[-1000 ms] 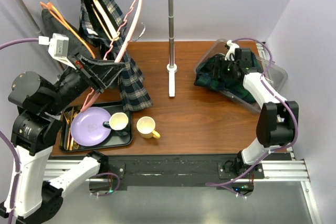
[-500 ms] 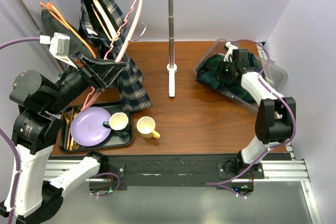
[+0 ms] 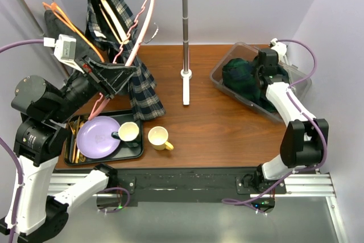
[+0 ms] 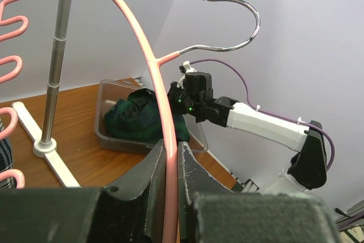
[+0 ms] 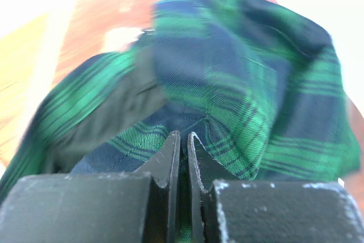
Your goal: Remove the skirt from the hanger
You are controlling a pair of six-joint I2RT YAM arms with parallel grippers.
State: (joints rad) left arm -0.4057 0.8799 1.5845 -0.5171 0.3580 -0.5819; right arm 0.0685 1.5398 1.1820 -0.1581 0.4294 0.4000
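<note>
Over the bin (image 3: 218,74), right end effector (image 5: 181,136) clenched, skirt (image 5: 239,83) grip unclear; left end effector (image 4: 170,146) clamping hanger (image 4: 154,61).

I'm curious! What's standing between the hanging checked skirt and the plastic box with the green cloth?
The clothes rack's pole, on its white foot, seen from the top camera.

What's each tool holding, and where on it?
Left tool clamps the pink hanger on its sloping arm. Right tool is shut over the green skirt; grip unclear.
</note>
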